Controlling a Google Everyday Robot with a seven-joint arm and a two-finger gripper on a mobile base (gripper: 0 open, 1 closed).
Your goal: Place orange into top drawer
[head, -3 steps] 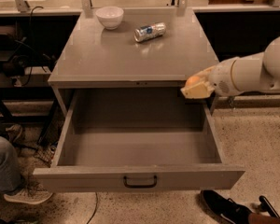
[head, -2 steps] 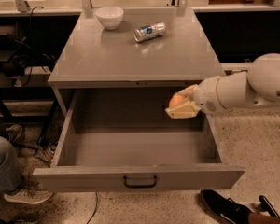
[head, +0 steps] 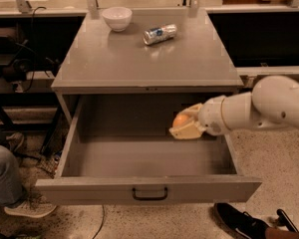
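Observation:
The top drawer [head: 148,186] of the grey cabinet is pulled wide open, its front panel with the dark bar handle toward me. My gripper [head: 183,125] reaches in from the right on a white arm and hangs over the drawer's right inner part. It is shut on the orange [head: 180,120], which shows between the cream fingers [head: 187,132], above the drawer floor.
On the cabinet top [head: 149,59] stand a white bowl [head: 117,18] at the back left and a silver-and-blue can [head: 159,34] lying on its side. A person's leg and shoe [head: 20,203] are at lower left; another shoe [head: 239,223] lies at lower right.
My gripper with the orange has moved left from beside the cabinet's right edge to over the inside of the open drawer, and a little lower.

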